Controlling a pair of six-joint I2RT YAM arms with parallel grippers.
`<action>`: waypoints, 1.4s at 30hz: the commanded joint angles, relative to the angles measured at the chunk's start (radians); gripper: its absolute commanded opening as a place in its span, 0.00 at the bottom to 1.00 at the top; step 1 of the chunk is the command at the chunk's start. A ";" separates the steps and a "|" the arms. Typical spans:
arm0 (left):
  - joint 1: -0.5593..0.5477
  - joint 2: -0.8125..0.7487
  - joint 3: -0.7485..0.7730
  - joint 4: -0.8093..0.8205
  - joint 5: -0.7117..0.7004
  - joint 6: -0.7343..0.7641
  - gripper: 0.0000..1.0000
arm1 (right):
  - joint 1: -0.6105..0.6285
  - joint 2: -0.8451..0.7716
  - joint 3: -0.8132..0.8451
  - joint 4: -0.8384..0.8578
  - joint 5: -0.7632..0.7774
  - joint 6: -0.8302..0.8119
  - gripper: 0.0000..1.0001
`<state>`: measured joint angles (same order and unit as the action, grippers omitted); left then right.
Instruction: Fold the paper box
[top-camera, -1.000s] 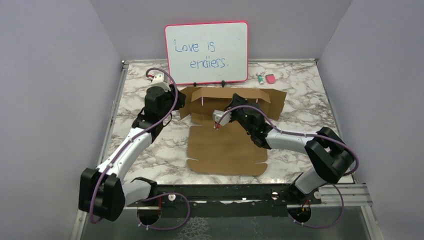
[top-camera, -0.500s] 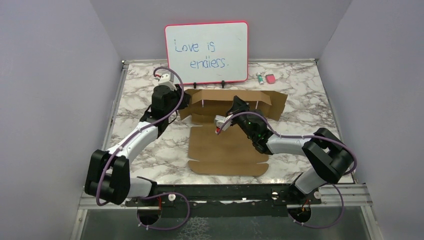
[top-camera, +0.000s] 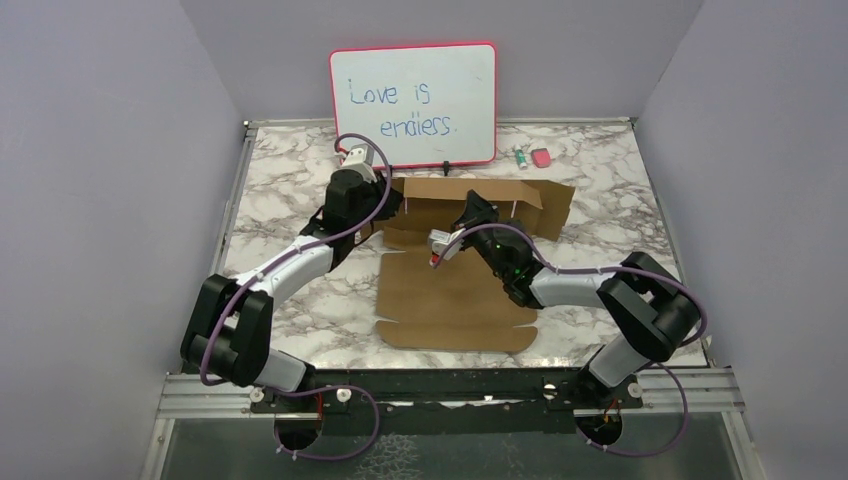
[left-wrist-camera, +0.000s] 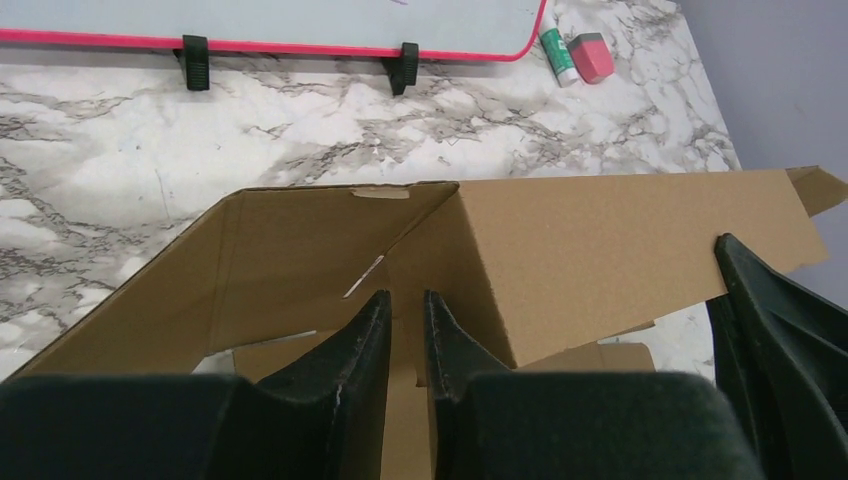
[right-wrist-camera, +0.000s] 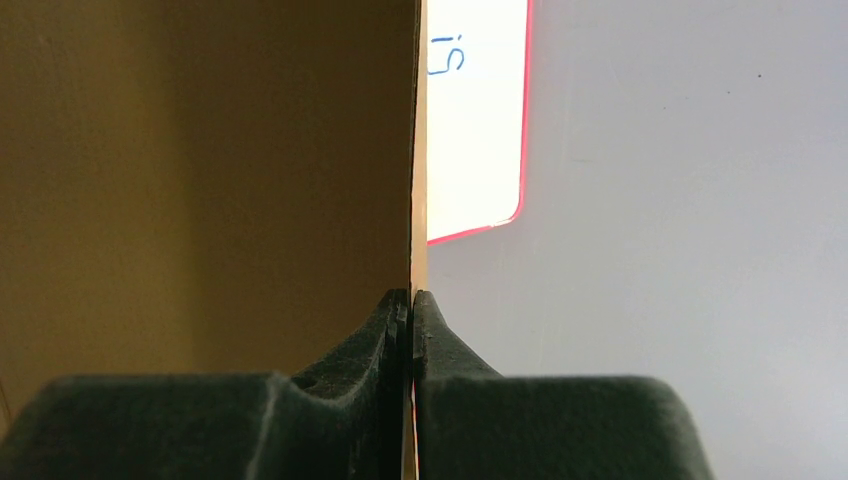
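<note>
box: the box (top-camera: 455, 290) lies mid-table as a brown sheet, its near panel flat on the marble, its far part raised toward the whiteboard (top-camera: 414, 104).
back wall: the back wall (top-camera: 470, 200) stands up along the far edge, because I am pinching it from the near side to keep it upright.
right gripper: my right gripper (right-wrist-camera: 411, 310) is closed tight on the wall's top edge; in its wrist view the cardboard runs edge-on straight between the fingers (right-wrist-camera: 380, 330).
left gripper: my left gripper (left-wrist-camera: 408, 315) sits at the left end of the raised part, jaws narrow, with a thin slit between them. It points at the corner where the end flap (left-wrist-camera: 290, 265) meets the long wall.
left hold: I cannot tell whether cardboard is actually caught between my left fingertips or only lies just beyond them.
why two arms: my judgement is that one arm steadies the wall while the other works the end flap inward.
step: side walls going up; the near panel is not yet folded.
risk: a pull on the flap could twist the wall out of my right pinch.
clutter: a marker (left-wrist-camera: 553, 55) and an eraser (left-wrist-camera: 592, 56) lie by the whiteboard, well apart from the work.
</note>
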<state>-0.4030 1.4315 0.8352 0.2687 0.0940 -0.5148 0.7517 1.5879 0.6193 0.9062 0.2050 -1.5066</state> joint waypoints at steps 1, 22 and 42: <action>-0.030 0.012 0.020 0.097 0.020 -0.023 0.19 | 0.008 0.048 -0.003 0.024 0.006 -0.009 0.09; -0.041 -0.094 -0.211 0.122 -0.162 -0.044 0.35 | 0.035 0.101 -0.013 0.104 0.027 -0.090 0.09; -0.042 0.163 -0.166 0.043 -0.236 -0.057 0.61 | 0.037 0.080 -0.022 0.089 0.009 -0.075 0.08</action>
<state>-0.4408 1.5574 0.6281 0.3172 -0.1059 -0.5621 0.7715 1.6539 0.6201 1.0016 0.2379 -1.5982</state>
